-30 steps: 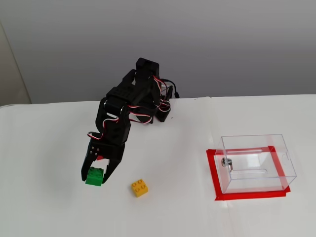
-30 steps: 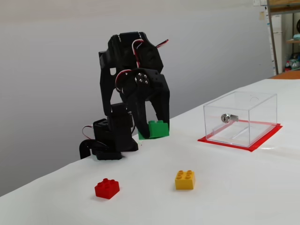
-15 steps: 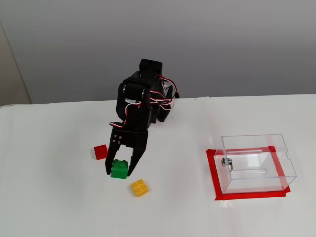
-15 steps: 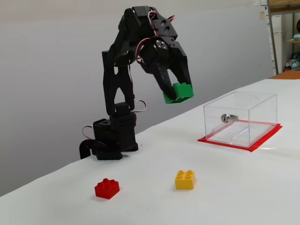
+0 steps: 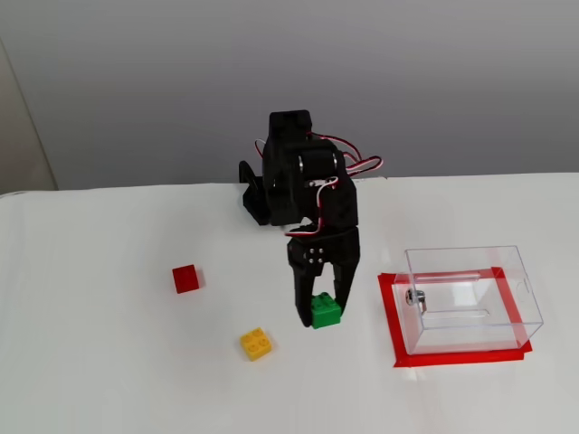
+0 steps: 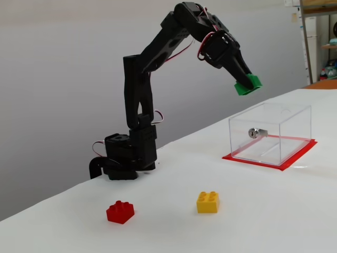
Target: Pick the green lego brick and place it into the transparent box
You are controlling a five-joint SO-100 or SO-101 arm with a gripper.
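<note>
Tabletop covered in white, seen from two fixed cameras, one high and in front, one low and to the side; a black jointed robot arm (image 6: 139, 89) stands at the rear, its two-finger gripper (image 5: 323, 314) clamped narrow on the small bright green studded lego brick (image 5: 326, 310), which hangs in the air, clear of the table. In the low view the arm stretches up and over toward the right, the gripper (image 6: 246, 83) pointing down at a slant, the green lego brick (image 6: 248, 84) high above and just short of the near wall of the clear plastic rectangular box (image 6: 269, 133). A second ago the brick already hung well above the table at the left of the high view; half a second ago it was raised beside the yellow studded brick (image 5: 256, 344); now it has swung most of the way across, so the lift is done and the carry looks nearly finished. In the high view the transparent box (image 5: 470, 298) stands on a frame of red tape (image 5: 390, 318), open at the top, empty apart from a small metal fitting (image 5: 415, 297) on one wall; the brick is not yet over the opening. A red brick (image 5: 185, 278) and the yellow one lie untouched on the table, well apart from the box.
</note>
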